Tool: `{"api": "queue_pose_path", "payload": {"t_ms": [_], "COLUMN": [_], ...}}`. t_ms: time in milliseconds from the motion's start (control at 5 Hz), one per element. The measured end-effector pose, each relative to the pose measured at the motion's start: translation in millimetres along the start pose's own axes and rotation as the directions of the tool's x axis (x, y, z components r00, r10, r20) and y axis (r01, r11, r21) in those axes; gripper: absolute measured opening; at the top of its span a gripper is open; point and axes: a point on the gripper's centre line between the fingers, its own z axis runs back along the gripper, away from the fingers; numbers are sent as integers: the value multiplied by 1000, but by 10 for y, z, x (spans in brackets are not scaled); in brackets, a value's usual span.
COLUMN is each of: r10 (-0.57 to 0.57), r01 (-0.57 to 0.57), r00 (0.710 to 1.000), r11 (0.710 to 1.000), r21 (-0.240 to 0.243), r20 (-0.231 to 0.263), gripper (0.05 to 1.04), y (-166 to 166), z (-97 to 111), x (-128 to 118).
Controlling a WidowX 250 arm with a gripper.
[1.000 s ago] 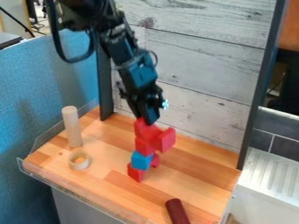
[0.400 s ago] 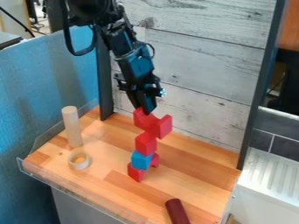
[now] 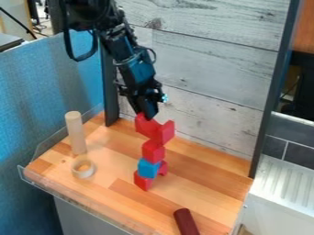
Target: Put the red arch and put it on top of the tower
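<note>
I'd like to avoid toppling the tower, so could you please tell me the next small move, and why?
I would probably lower the red arch very slightly: the gripper holds it, and in this view it lines up over the tower's topmost red block, though I cannot tell whether the two touch.

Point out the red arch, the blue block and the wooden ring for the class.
Red arch [image 3: 149, 129], camera view: middle of its body.
Blue block [image 3: 147, 169], camera view: side facing the camera.
Wooden ring [image 3: 84, 175], camera view: outer wall, near side.
</note>
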Motion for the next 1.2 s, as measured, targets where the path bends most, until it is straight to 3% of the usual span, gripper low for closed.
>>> {"api": "queue_pose_path", "payload": {"t_ms": [200,600,1200], "r10": [-16,-15,-22], "r01": [17,14,22], "r00": [999,998,999], "r11": [1000,1000,1000], "r21": [-8,17,13], "r20": [44,57,25], "gripper": [197,197,197], "y": [11,107,93], "z": [5,-83,-193], "x": [56,60,-73]}}
